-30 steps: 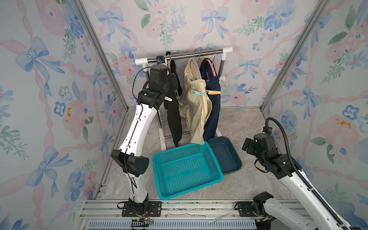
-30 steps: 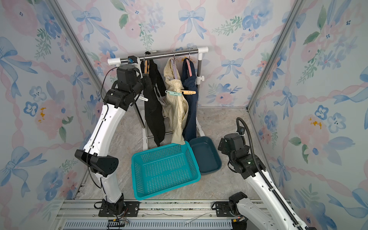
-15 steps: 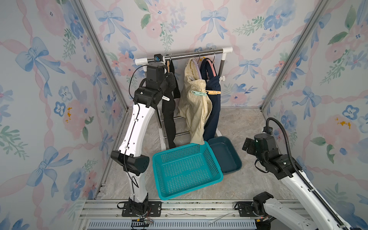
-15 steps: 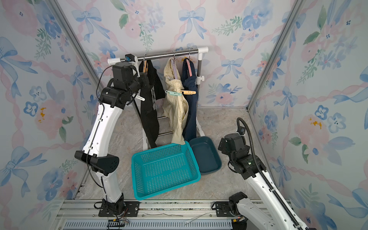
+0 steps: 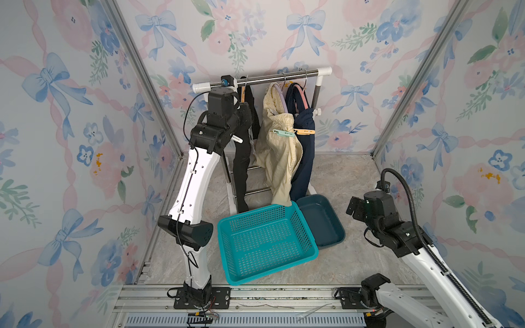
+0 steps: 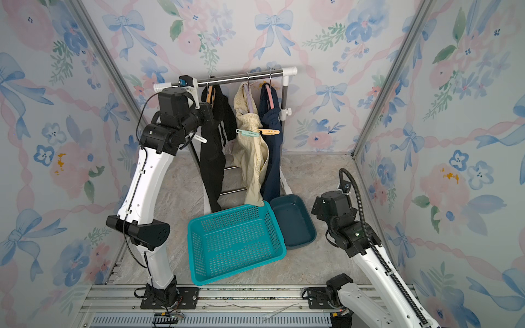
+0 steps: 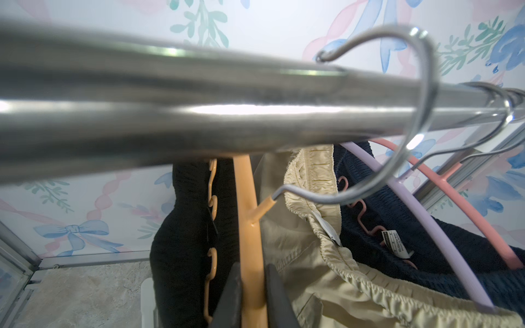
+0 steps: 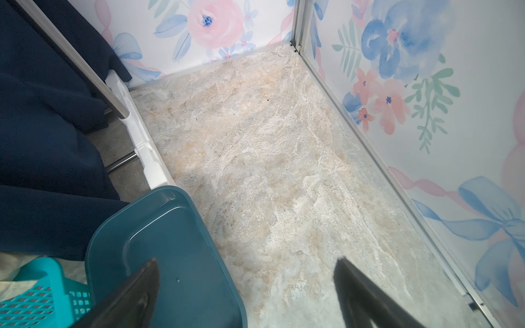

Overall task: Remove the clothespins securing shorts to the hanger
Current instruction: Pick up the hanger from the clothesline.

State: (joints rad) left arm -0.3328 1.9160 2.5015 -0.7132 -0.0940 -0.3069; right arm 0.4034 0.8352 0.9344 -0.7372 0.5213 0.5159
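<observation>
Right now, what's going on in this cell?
The left tool is shut on the orange hanger carrying the black shorts, up at the rail. The mint clothespin and orange clothespin are clipped on the cream shorts and navy shorts. The right tool is open, low beside the dark teal bin.

Mint clothespin [image 5: 281, 133] grips cream shorts [image 5: 279, 162]; orange clothespin [image 5: 305, 131], seemingly, navy shorts [image 5: 306, 159].

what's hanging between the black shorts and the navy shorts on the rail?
The cream shorts hang between the black shorts and the navy shorts, with a mint clothespin clipped on them; it shows in both top views.
</observation>
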